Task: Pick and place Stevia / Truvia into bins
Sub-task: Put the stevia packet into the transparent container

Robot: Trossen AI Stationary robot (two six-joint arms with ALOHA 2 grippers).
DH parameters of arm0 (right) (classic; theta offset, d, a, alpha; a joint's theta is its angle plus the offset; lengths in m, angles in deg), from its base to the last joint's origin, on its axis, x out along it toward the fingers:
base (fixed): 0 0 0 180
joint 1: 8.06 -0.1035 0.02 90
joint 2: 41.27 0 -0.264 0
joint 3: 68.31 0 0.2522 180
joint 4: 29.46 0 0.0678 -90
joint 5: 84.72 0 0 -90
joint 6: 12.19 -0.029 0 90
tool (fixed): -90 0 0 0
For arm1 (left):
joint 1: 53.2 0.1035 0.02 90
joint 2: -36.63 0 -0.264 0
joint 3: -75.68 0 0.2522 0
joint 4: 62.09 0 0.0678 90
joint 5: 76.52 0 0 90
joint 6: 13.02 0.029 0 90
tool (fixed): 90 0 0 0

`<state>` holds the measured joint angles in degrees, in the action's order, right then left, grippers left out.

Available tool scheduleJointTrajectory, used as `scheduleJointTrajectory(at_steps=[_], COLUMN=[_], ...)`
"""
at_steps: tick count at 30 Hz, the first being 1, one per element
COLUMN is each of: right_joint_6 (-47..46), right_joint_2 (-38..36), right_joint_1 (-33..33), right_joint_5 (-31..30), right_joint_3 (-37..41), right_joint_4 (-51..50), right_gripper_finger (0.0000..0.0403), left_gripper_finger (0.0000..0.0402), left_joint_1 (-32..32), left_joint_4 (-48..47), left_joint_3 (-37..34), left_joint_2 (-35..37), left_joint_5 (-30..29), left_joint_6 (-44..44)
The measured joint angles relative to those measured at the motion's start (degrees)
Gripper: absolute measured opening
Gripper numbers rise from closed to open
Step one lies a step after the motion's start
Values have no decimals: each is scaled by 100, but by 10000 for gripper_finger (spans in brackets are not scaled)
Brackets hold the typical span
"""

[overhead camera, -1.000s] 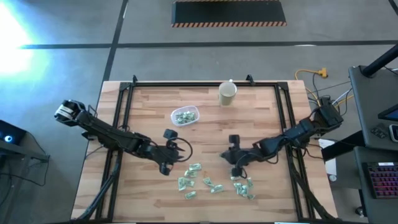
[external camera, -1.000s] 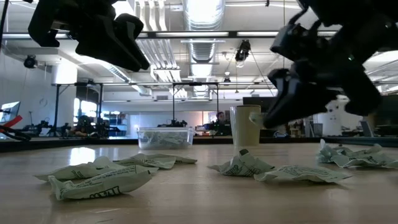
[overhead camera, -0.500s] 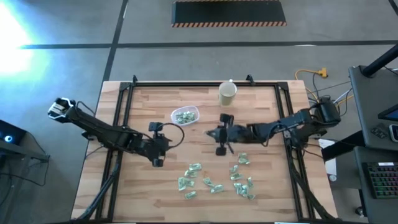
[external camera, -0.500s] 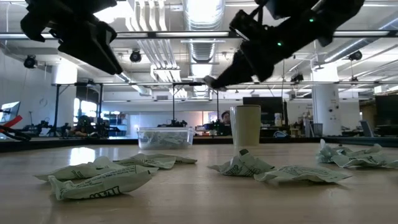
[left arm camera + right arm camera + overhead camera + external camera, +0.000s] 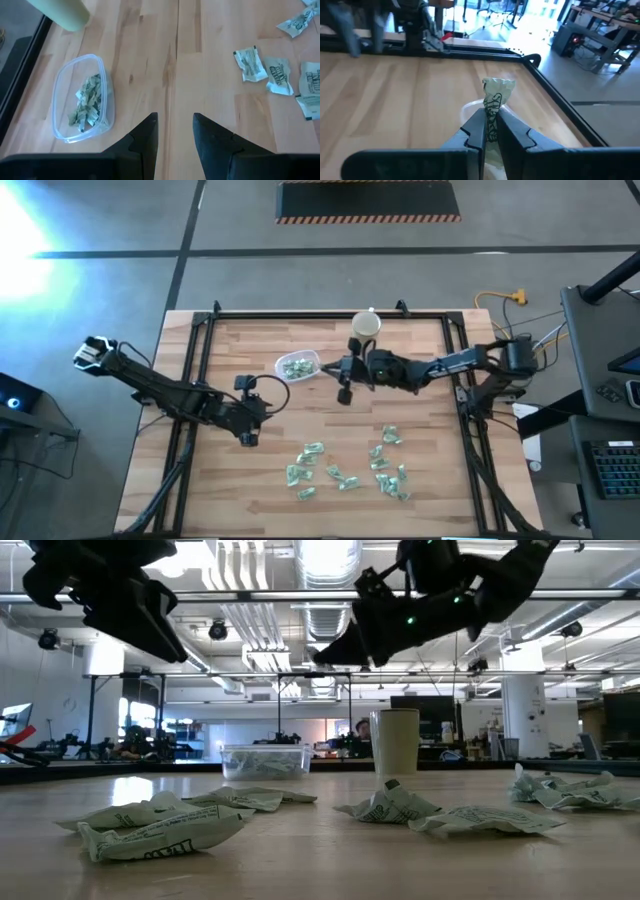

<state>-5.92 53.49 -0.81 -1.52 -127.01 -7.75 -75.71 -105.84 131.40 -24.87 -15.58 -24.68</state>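
Several pale green and white Stevia sachets point(image 5: 345, 470) lie loose on the wooden table's near half. The clear bin point(image 5: 298, 365) sits toward the far middle with sachets point(image 5: 86, 100) inside. My right gripper point(image 5: 338, 378) hangs above the table just right of the bin, shut on one sachet point(image 5: 496, 95). My left gripper point(image 5: 175, 132) hovers left of the pile point(image 5: 262, 408), pointing toward the table's right side. It is open with nothing between its fingers. My right gripper pinches one sachet between its two fingers, by the sachet's lower part point(image 5: 491, 117). The fingers reach nearly level from the table's right side. The sachet's crumpled free end point(image 5: 498, 87) sticks out past the fingertips, lifted clear of the table.
A beige cup point(image 5: 365, 327) stands at the far edge, right of the bin. A black frame point(image 5: 205, 330) runs round the tabletop. In the low view, crumpled sachets point(image 5: 160, 825) lie close in front; the bin point(image 5: 263, 760) and cup point(image 5: 394, 740) stand behind them.
My right gripper has risen from the sachet pile and swung toward the table's far edge and left, up to the bin, staying shut on a sachet. My left gripper has drawn back toward the table's left edge, away from the pile.
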Motion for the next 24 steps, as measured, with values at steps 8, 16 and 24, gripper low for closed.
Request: scheduleJointTrajectory(at_steps=[8, 16, 24], right_joint_6=[-58, -897, -946], right_joint_2=[1362, 2126, 2259], right_joint_1=[316, 843, 892], right_joint_5=[-2, -66, 3], right_joint_3=[-957, -2272, -2861], right_joint_4=[243, -1244, -2499], right_gripper_finger=[34, 34, 34], left_gripper_finger=[107, 107, 107], left_joint_1=[-10, -66, -95], left_joint_4=[9, -4, -1], left_joint_3=[-16, -16, -16], left_joint_2=[44, 49, 77], left_joint_5=[5, 13, 18], left_joint_6=[-4, -9, -9])
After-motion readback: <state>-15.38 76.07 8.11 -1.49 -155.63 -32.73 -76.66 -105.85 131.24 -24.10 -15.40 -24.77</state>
